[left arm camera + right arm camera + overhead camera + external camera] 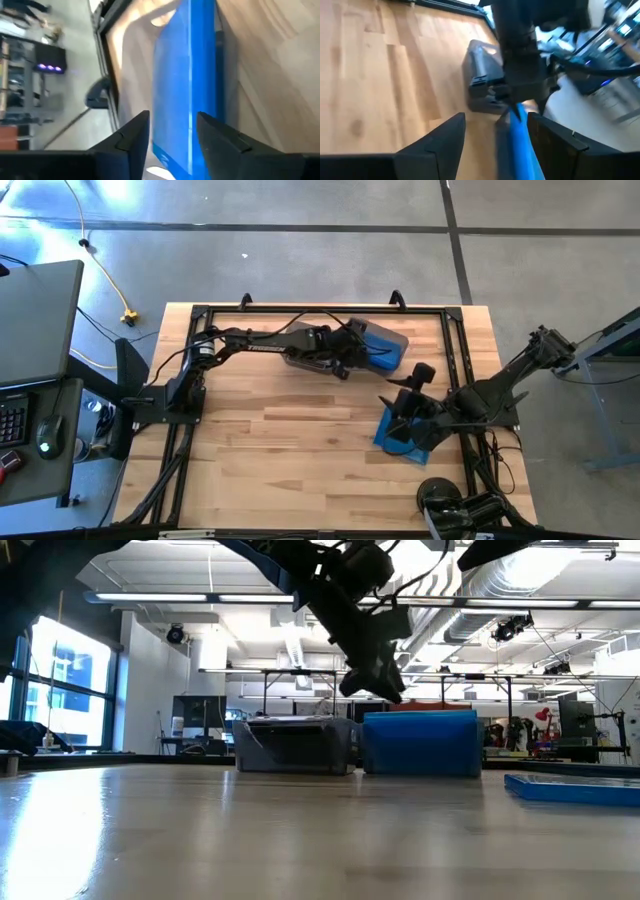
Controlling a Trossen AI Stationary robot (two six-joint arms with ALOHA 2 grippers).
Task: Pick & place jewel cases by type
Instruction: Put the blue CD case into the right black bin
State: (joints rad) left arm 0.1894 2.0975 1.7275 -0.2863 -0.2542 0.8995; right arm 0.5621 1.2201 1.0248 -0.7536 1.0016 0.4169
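Table [260, 470], bench notes. All positions are referenced to the grey bin [295, 745], which sits at the far edge near the middle.

- Second bin [398, 340]: just beside the grey bin on the right-arm side, with blue showing inside it. From the low view it reads as a blue block [420, 743] the same height as the grey bin.
- Left gripper [172, 116]: above the seam between the grey bin and the second bin, hanging clear of both rims in the low view [372, 675]. Fingers [132, 135] are spread. A blue case [185, 75] stands on edge directly past the fingertips, in line with the gap. Can't tell whether either finger touches it.
- Right gripper [403, 415]: well nearer than the grey bin, toward the right-arm side, high over a loose case [400, 442]. In the low view that case [575, 787] lies flat on the table, well apart from the grey bin.
- Right fingers [440, 142] are half open. A thin blue strip shows in the gap, nearer one finger; contact not resolvable.
- Grey bin contents: not visible
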